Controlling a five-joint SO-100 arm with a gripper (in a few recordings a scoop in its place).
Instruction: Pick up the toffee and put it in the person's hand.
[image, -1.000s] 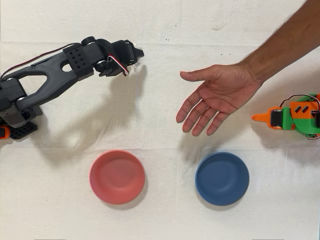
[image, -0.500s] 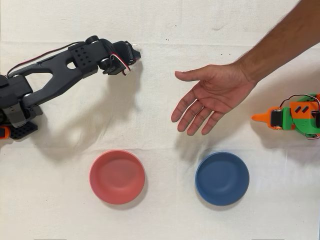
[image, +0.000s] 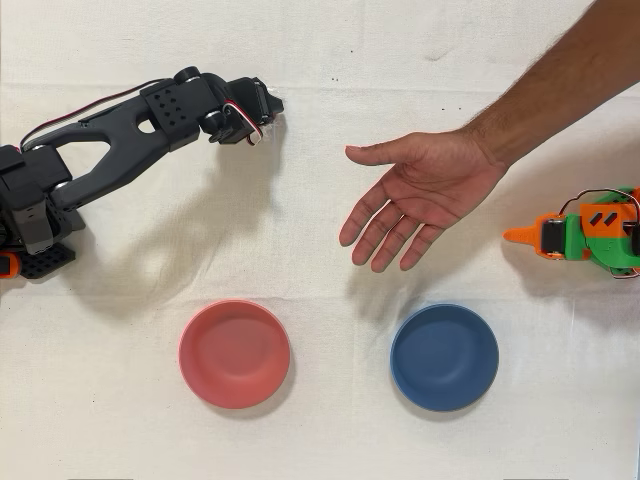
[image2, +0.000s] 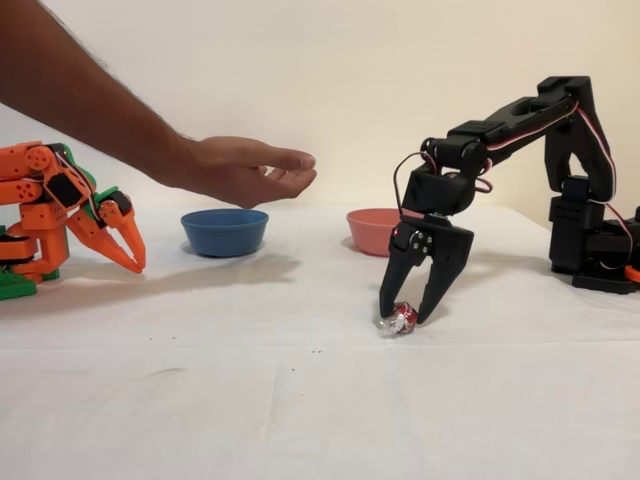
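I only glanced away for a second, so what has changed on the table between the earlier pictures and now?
In the overhead view, the black arm's gripper stayed in about the same place, jaws down around the toffee, which lies on the cloth. The person's hand slid left toward it, palm open. The red bowl, blue bowl and idle orange arm stayed put.

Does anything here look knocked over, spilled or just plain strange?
Nothing stands out. The red bowl and blue bowl sit upright and empty on the cloth. The toffee lies on the table between the black hand's open fingers, and the person's hand waits palm up.
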